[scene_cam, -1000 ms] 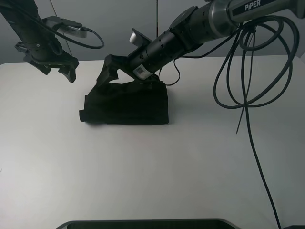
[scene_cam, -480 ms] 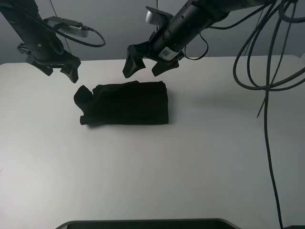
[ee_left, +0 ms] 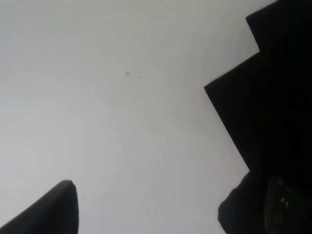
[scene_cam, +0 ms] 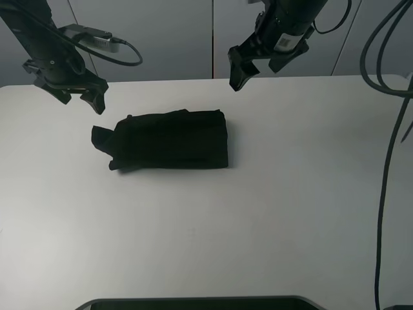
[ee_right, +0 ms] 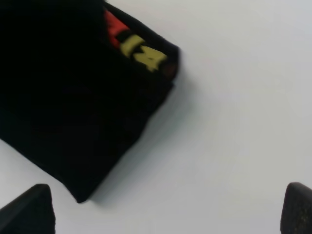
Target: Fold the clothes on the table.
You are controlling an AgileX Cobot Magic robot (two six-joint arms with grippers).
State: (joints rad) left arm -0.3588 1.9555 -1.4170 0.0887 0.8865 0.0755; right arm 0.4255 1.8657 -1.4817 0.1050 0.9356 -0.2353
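Clothes (scene_cam: 169,140) lie folded, black, on the table (scene_cam: 271,206); both hands (scene_cam: 82,90) (scene_cam: 257,68) hover spread, empty.

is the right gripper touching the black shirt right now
Apart. In the exterior high view the right gripper hangs open above the table, with bare white surface between it and the folded shirt.

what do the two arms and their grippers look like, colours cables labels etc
Both arms are black with blocky, dark two-finger grippers. The left gripper hangs from a matte black arm carrying a small grey camera module with a black cable looping off it. The right gripper sits on a round black wrist bearing a small white label. Thick black cables drape beside the right arm.
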